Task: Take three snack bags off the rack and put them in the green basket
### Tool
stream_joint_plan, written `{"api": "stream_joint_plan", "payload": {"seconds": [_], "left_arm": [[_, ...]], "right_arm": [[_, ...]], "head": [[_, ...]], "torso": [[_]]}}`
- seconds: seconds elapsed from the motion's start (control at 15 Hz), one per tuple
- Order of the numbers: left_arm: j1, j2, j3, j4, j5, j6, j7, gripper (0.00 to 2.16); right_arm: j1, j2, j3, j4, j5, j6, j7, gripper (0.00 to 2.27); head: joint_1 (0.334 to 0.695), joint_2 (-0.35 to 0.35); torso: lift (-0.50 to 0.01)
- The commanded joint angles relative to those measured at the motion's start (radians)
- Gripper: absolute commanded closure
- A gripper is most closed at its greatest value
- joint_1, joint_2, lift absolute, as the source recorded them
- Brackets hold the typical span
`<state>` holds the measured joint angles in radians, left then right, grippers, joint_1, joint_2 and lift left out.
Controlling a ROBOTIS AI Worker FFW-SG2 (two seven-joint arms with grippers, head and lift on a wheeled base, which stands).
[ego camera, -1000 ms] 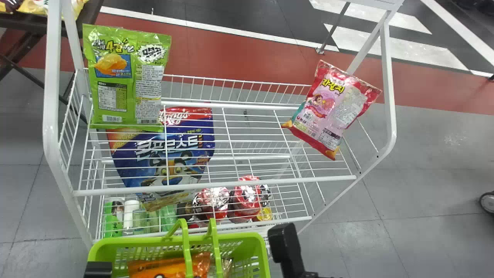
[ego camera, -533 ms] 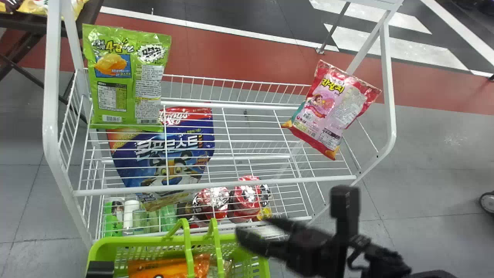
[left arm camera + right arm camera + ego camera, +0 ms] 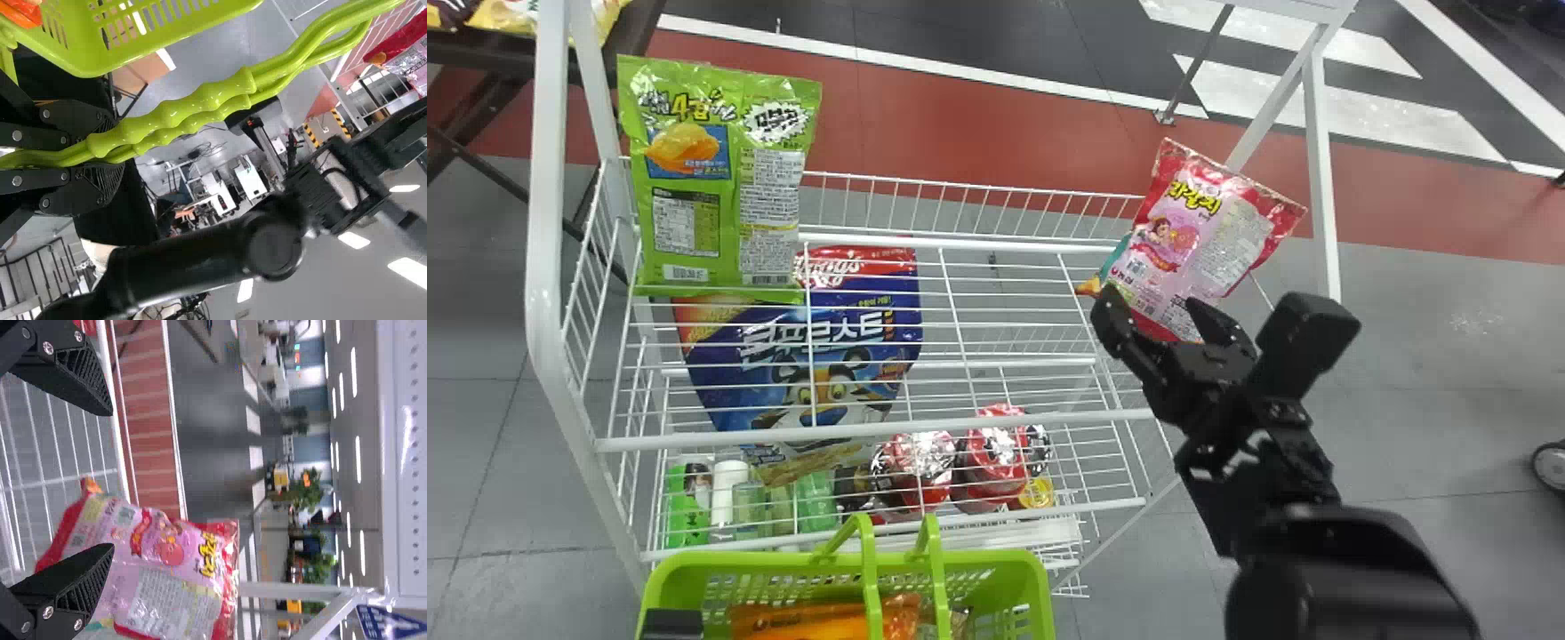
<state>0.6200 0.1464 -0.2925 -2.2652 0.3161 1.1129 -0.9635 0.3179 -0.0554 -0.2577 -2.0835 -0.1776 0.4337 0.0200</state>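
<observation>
At the rack's right end stands the red and pink snack bag [image 3: 1192, 231], leaning; in the right wrist view the pink bag [image 3: 167, 567] lies partly behind a finger. My right gripper [image 3: 1152, 311] is open at its lower edge; in its wrist view the gripper [image 3: 111, 480] holds nothing. A green snack bag [image 3: 720, 178] stands upright at the rack's left. Inside the green basket [image 3: 996, 562] lies an orange bag [image 3: 809, 622]. My left gripper [image 3: 671, 624] is at the basket's left side; in its wrist view the gripper [image 3: 100, 152] is shut on the green handles [image 3: 180, 117].
The white wire rack [image 3: 1005, 240] has side posts and a front rail near my right arm. On a lower level are a blue cereal bag [image 3: 809, 347], red-lidded cups [image 3: 996, 453] and bottles [image 3: 751, 507]. A dark table [image 3: 480, 53] stands at the far left.
My right gripper has risen from beside the basket, moving right and forward to the pink bag. The basket has shifted slightly down and right. The bags on the rack have not moved.
</observation>
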Motion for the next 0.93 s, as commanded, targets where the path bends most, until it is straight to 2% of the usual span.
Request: {"api": "stream_joint_plan", "payload": {"seconds": [0.0,0.13,0.27,0.47,0.53,0.6,0.67,0.73,0.87], "left_arm": [[0.003,0.002,0.0,0.003,0.0,0.0,-0.004,1.54],[0.003,0.002,0.0,0.004,0.0,-0.003,-0.009,1.54],[0.003,0.004,0.0,0.009,0.0,-0.003,-0.014,1.54],[-0.003,0.002,0.0,0.016,0.003,0.0,-0.017,1.54],[-0.005,0.002,0.0,0.019,0.004,0.0,-0.017,1.54],[-0.01,0.001,0.0,0.024,0.006,0.0,-0.017,1.54],[-0.011,0.001,0.0,0.026,0.006,0.0,-0.014,1.54],[-0.011,0.001,0.001,0.026,0.008,0.0,-0.015,1.54],[-0.011,0.001,0.001,0.026,0.008,0.0,-0.014,1.54]], "right_arm": [[-0.111,0.0,0.008,0.096,0.036,0.05,-0.037,0.12],[-0.186,0.0,0.003,0.181,0.073,0.057,-0.103,0.12],[-0.243,-0.003,-0.025,0.244,0.087,0.053,-0.137,0.12],[-0.341,-0.014,-0.071,0.338,0.106,0.072,-0.129,0.13],[-0.346,-0.02,-0.071,0.341,0.104,0.093,-0.117,0.46],[-0.344,-0.02,-0.068,0.336,0.102,0.099,-0.109,1.26],[-0.335,-0.021,-0.066,0.335,0.096,0.106,-0.101,1.78],[-0.327,-0.021,-0.06,0.329,0.095,0.087,-0.092,2.08],[-0.318,-0.02,-0.051,0.329,0.096,0.05,-0.068,2.24]], "head": [[0.695,-0.35],[0.695,-0.35],[0.695,-0.35],[0.695,-0.35],[0.695,-0.35],[0.695,-0.35],[0.695,-0.35],[0.695,-0.35],[0.695,-0.35]], "torso": [[-0.018],[-0.018],[-0.018],[-0.018],[-0.018],[-0.018],[-0.018],[-0.018],[-0.018]]}}
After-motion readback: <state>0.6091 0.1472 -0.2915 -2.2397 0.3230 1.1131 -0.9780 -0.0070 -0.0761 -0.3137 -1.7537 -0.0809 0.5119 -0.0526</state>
